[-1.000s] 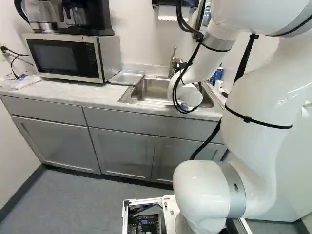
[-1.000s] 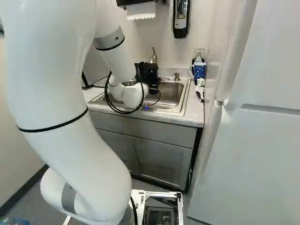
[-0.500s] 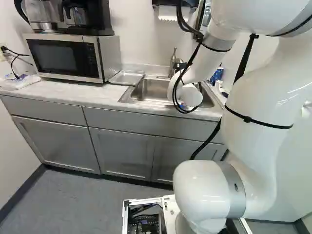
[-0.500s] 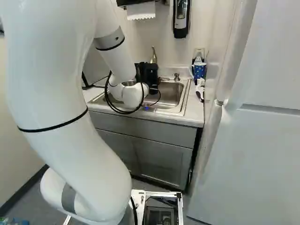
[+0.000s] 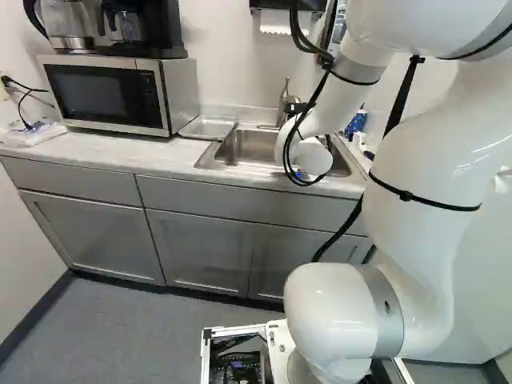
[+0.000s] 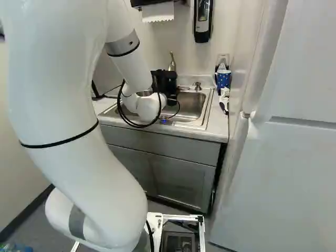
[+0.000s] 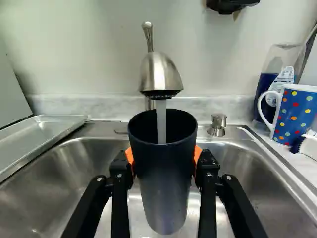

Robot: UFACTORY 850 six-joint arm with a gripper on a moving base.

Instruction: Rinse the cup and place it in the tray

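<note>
In the right base view my gripper (image 6: 167,84) is a black shape over the sink (image 6: 206,116), largely behind the arm. The wrist view shows the gripper (image 7: 163,166) shut on a dark cup (image 7: 166,198), an orange pad against either side. Water runs from the faucet (image 7: 161,74) into the cup's open top. The cup is upright above the basin. Beside the sink lies the metal tray (image 7: 42,134), nothing visible on it; the left base view shows this tray (image 5: 208,128) between microwave and sink.
A blue dotted mug (image 7: 295,116) stands beside the sink, with a brush (image 7: 306,145) and a clear container (image 7: 270,74) close by. A soap pump (image 7: 217,125) rises behind the basin. The microwave (image 5: 112,94) stands past the tray, and the fridge (image 6: 283,157) is at the right base view's right.
</note>
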